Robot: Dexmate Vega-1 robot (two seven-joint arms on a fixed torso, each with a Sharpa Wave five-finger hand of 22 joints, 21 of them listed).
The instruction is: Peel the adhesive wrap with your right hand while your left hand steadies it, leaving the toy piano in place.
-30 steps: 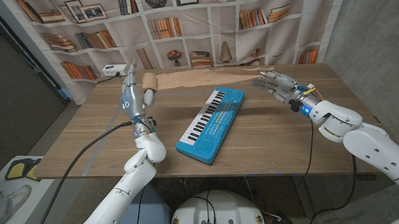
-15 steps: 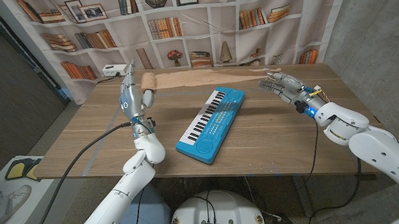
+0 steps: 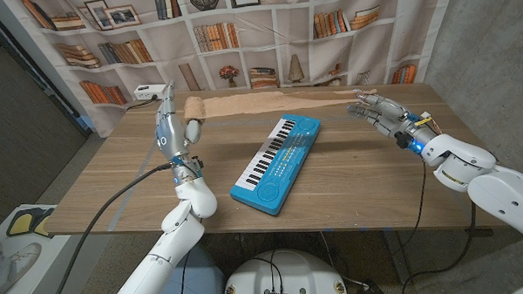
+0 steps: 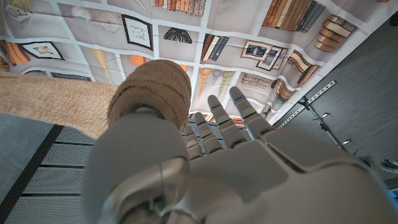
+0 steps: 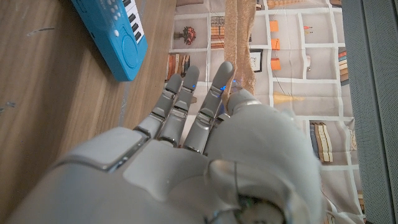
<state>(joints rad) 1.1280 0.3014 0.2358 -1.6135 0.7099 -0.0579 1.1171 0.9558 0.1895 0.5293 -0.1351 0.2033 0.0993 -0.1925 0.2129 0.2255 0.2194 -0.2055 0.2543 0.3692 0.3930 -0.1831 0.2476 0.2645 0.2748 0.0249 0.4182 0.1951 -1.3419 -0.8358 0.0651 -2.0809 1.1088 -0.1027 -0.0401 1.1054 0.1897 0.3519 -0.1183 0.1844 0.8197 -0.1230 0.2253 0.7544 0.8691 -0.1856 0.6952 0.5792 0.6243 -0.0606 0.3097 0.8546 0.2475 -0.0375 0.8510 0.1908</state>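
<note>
A blue toy piano (image 3: 278,162) lies slantwise in the middle of the wooden table (image 3: 358,178), also seen in the right wrist view (image 5: 118,31). My left hand (image 3: 169,124) is raised at the far left and holds the tan roll of adhesive wrap (image 3: 193,106), with the thumb against the roll (image 4: 152,93). A long strip of wrap (image 3: 277,99) stretches from the roll over the table's far side to my right hand (image 3: 378,112). That hand (image 5: 205,149) pinches the strip's end (image 5: 236,37) between thumb and fingers. Both hands are apart from the piano.
A printed bookshelf backdrop (image 3: 240,34) hangs right behind the table's far edge. A white power strip (image 3: 149,91) sits at the far left corner. A black cable (image 3: 115,204) runs down from my left arm. Bare wood lies to either side of the piano.
My right hand has moved to the right along the far edge, and the strip from the roll has grown longer. The left hand and the piano have stayed put.
</note>
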